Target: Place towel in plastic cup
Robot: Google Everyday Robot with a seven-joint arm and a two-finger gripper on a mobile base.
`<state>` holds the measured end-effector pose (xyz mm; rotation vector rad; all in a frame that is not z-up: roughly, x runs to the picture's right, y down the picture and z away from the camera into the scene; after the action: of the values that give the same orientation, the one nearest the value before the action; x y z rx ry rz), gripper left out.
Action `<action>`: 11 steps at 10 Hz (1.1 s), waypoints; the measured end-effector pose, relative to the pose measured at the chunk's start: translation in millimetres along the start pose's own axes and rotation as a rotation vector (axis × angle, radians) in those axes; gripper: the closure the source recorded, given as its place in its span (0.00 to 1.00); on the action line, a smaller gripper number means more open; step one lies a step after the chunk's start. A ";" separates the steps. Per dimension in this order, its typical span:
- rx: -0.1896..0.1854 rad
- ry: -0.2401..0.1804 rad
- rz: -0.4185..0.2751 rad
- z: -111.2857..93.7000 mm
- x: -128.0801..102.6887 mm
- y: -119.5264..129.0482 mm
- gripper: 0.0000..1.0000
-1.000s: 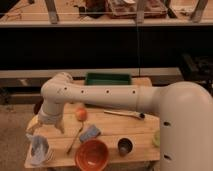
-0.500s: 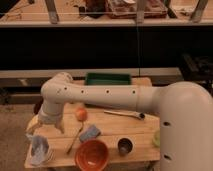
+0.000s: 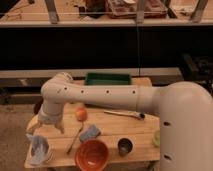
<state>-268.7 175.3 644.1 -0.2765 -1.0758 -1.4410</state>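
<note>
The towel (image 3: pixel 39 148), a pale blue-grey cloth, stands bunched at the front left corner of the wooden table (image 3: pixel 107 127). My gripper (image 3: pixel 46 129) hangs just above and slightly behind it, open, with nothing between its fingers. The arm reaches in from the right across the table. Only a sliver of the light yellow-green plastic cup (image 3: pixel 157 138) shows at the table's right edge, mostly hidden behind the robot's white body.
An orange bowl (image 3: pixel 92 154) sits at the front middle, with a dark metal cup (image 3: pixel 124 146) to its right. A blue sponge (image 3: pixel 90 133), a thin utensil (image 3: pixel 75 140) and an orange ball (image 3: pixel 81 114) lie mid-table. A green tray (image 3: pixel 108 79) stands at the back.
</note>
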 end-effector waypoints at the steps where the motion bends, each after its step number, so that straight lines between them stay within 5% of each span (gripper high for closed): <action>1: 0.020 0.015 -0.009 -1.2 -1.4 -0.4 0.20; 3: 0.097 0.061 -0.027 -2.7 -3.6 -2.8 0.20; 8: 0.072 0.058 -0.060 13.0 -6.8 -18.0 0.20; 11: 0.099 0.067 -0.058 17.2 -6.6 -11.3 0.20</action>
<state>-284.6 190.1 643.7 -0.1263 -1.1041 -1.4339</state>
